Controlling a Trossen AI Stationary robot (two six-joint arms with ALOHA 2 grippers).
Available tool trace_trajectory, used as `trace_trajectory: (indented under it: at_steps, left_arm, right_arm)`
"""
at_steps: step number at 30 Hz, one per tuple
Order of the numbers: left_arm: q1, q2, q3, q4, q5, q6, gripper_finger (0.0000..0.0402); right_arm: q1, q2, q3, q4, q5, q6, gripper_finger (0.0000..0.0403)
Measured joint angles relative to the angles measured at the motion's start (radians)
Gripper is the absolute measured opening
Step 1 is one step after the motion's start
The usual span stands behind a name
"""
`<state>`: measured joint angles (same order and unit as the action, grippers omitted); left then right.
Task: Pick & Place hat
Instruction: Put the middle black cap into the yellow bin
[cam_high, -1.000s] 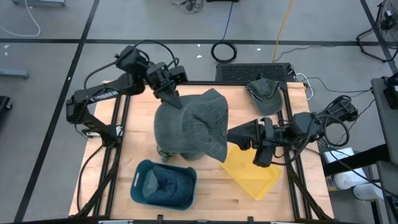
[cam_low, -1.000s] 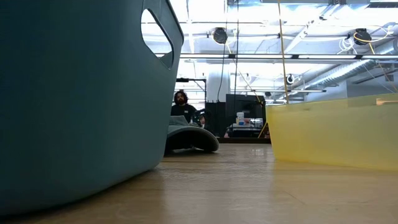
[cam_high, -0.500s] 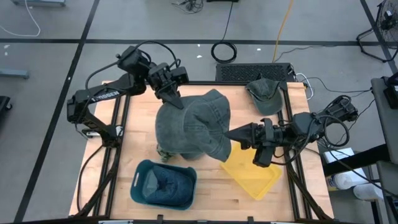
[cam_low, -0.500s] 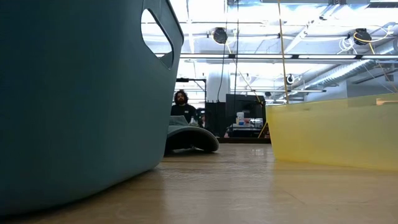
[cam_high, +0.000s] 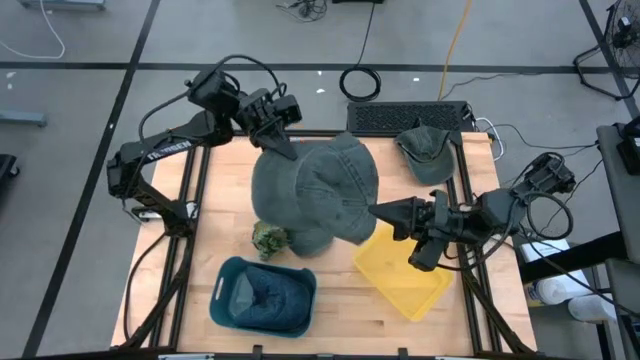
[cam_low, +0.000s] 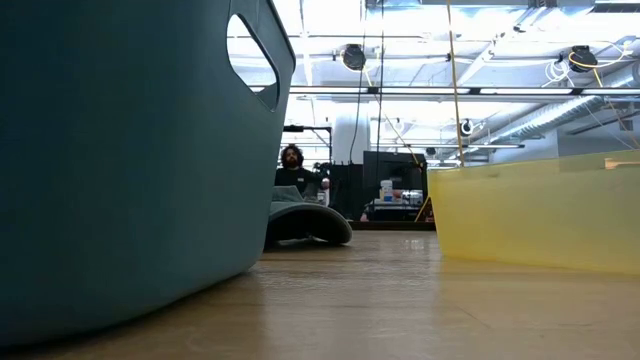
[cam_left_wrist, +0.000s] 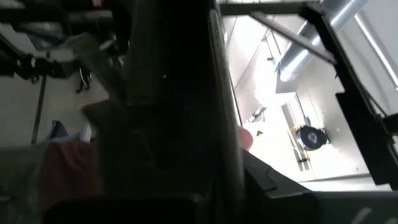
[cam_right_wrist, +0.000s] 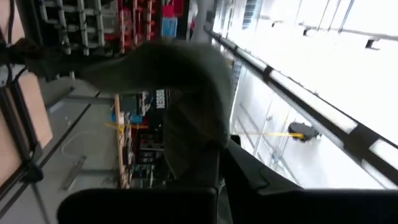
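Note:
A grey-green baseball cap (cam_high: 315, 190) hangs over the middle of the wooden table (cam_high: 330, 320), held between both arms. My left gripper (cam_high: 283, 150) is starting to open on its far-left brim. My right gripper (cam_high: 378, 211) is shut on the back edge of its crown, over the corner of a yellow tray (cam_high: 405, 275). A small crumpled green thing (cam_high: 268, 238) lies on the table just below the hat's near-left edge. In both wrist views the hat's cloth (cam_left_wrist: 155, 124) (cam_right_wrist: 186, 118) fills the space between the fingers. My left gripper is loosening on the hat's brim at its far-left edge (cam_high: 290, 160), coming about level from the table's far left. The cloth (cam_left_wrist: 168, 143) runs between the fingers. That side of the hat is lifted. My right gripper pinches the crown's near-right edge (cam_high: 368, 214) between its two fingers, coming about level from the table's right. The crown (cam_right_wrist: 193, 149) droops from the fingers, and the hat hangs between the two holds.
A blue basket (cam_high: 263, 297) with blue cloth inside stands at the near left. A second grey cap (cam_high: 425, 150) lies at the far right corner. Black rails (cam_high: 196, 200) run along the table's sides. A person (cam_low: 291, 165) sits far behind the table.
My right gripper has shut on the back edge of the hat's crown. Both grippers have then carried the hat a little toward the far side, uncovering the small green thing on the table.

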<state>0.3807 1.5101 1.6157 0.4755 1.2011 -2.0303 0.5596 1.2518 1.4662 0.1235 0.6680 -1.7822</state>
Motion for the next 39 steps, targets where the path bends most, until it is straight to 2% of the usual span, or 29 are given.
trace_trajectory:
  at_steps: [5, 11, 18, 27, 32, 39]
  left_arm:
    - [0.059, -0.005, 0.0, 0.0, -0.002, 0.011, 0.0062]
    - [0.112, -0.007, 0.0, -0.009, 0.053, 0.009, 0.0081]
    - [0.147, -0.007, 0.0, -0.008, 0.055, 0.031, 0.0066]
    - [0.156, -0.007, 0.0, -0.008, 0.082, 0.057, 0.0042]
    - [0.156, -0.007, 0.0, -0.008, 0.076, 0.067, 0.0036]
    - [0.156, -0.007, 0.0, -0.008, 0.013, 0.091, 0.0035]
  right_arm:
    - [0.032, -0.022, 0.0, 0.002, 0.088, -0.011, 0.0001]
    - [0.064, -0.059, 0.0, 0.055, 0.118, -0.03, 0.0]
    - [0.087, -0.096, 0.0, 0.166, 0.115, -0.087, 0.0]
    - [0.087, -0.143, 0.0, 0.166, 0.123, -0.111, 0.0]
    - [0.087, -0.141, 0.0, 0.095, 0.18, -0.074, 0.0]
    - [0.102, -0.141, 0.0, -0.068, 0.296, 0.023, 0.0]
